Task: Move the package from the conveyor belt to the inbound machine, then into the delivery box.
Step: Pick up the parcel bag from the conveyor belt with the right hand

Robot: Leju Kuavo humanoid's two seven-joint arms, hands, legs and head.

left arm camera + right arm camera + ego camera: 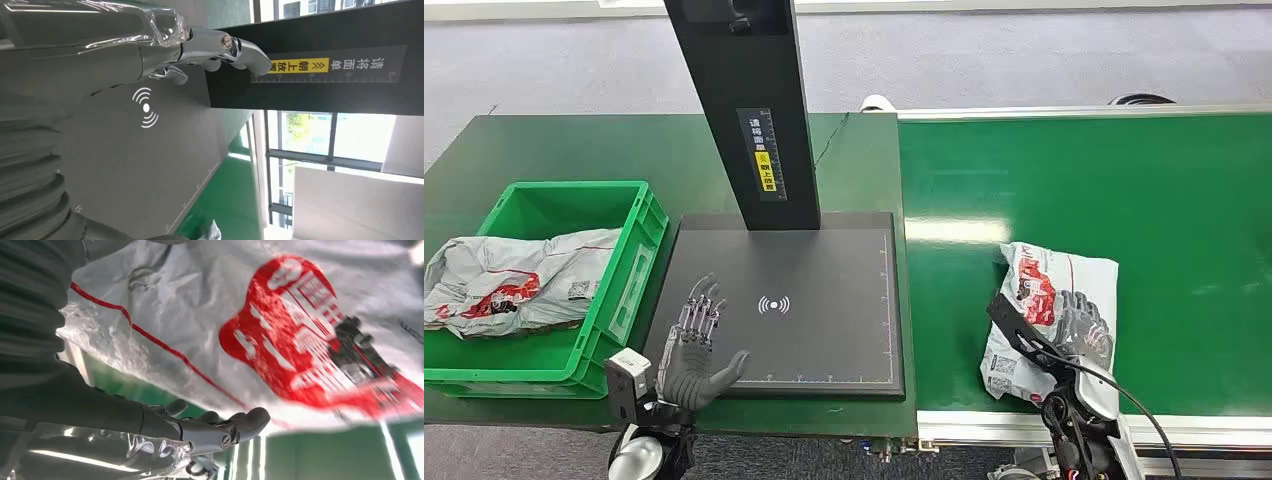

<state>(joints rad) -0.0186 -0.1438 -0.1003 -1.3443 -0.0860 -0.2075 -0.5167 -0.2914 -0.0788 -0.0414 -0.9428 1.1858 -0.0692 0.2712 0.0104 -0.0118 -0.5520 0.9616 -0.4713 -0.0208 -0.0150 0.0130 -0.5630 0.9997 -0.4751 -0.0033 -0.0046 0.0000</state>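
- My right robot hand [1079,320] lies on the package [1049,315], which is still flat on the conveyor belt [1124,200]. In the right wrist view the fingers [220,432] reach along the edge of the bag [280,340], but I cannot tell whether they have actually closed on it.
- My left robot hand [696,355] is released, fingers spread, hovering over the near-left corner of the inbound machine's dark scan plate [824,290] (nothing lies on the plate).
- So I judge the task barely begun: the package has not left the belt, and the first transfer to the plate is still to do.
- After that comes the second leg, into the green delivery box [629,275] on the counter [544,145] left of the machine.
- That box already holds another grey and red bag [509,280], draped partly over its far-left rim.
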